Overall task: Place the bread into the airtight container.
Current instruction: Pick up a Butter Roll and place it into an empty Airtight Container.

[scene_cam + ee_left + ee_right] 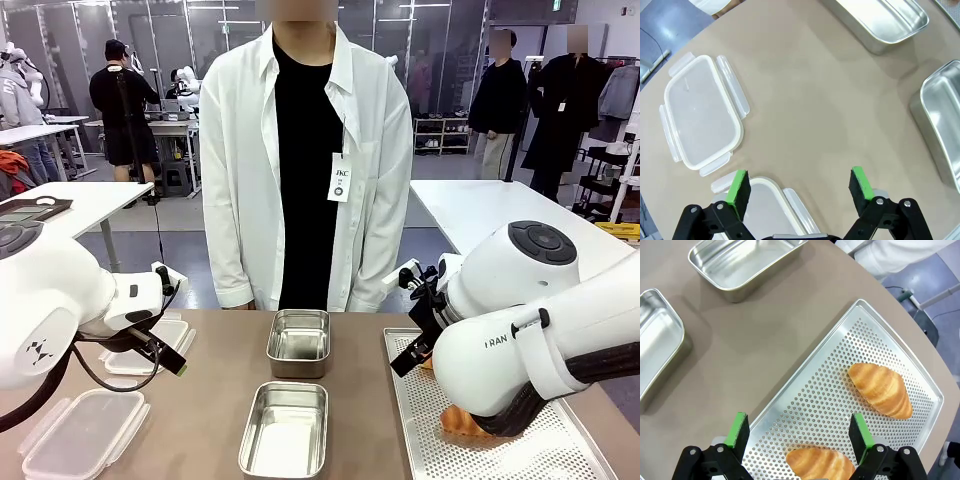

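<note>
Bread on this table is two golden-brown, crescent-shaped pastries on a perforated silver metal tray (810, 400). The far croissant (881, 390) lies near the tray's outer edge, and the near croissant (820, 465) sits directly beneath the right gripper (799, 426). That gripper hovers above the tray with its green-padded fingers spread wide and nothing between them.

Both arms are still, with no reach under way for the near croissant. To grasp it well, I would bring the fingers straight down so the pads straddle the pastry across its narrow middle rather than its tapered tips. Then close softly — flaky crust will crush or shed under a hard squeeze.

Beside the tray stand a rectangular stainless-steel container (285, 430) on the robot's side and a second steel container (299, 345) nearer the person in a white shirt (305, 150). Both are open and empty, and I cannot tell which is meant.

The left gripper (800, 184) hangs over bare tabletop near a clear plastic clip-on lid (702, 117), its fingers also wide and empty.

The near croissant is cut off by the bottom edge of the right wrist view, so its full length is unclear. In the front view the right arm covers most of the tray, leaving just a sliver of the far croissant and a good part of the near one peeking out.
</note>
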